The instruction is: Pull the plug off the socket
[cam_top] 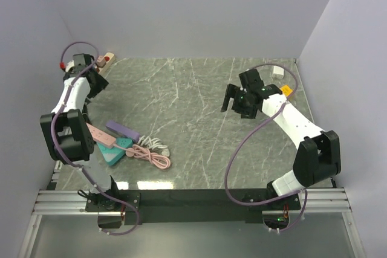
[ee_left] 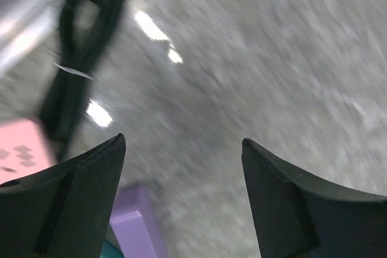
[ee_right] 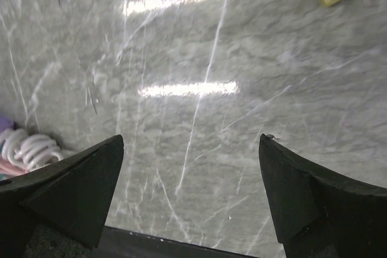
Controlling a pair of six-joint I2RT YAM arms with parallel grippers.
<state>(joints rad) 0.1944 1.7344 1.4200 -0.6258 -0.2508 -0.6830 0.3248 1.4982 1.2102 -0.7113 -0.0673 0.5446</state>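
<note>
While the teal triangular plug [cam_top: 116, 153] sits against the pink plastic socket strip [cam_top: 101, 135], nothing looks pulled yet. Left tool [ee_left: 181, 143], near that strip, and right tool [ee_right: 190, 140], well apart from it, both gape wide and empty.

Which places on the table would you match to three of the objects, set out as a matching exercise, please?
Things:
1. teal triangular plastic adapter
2. small yellow plastic block
3. small beige block with a red tip

Places:
a. far left corner, by the wall
b. near left, close to the left arm's base
c. far right, beside the right arm's wrist

Pairs: 1-b, 2-c, 3-a
</note>
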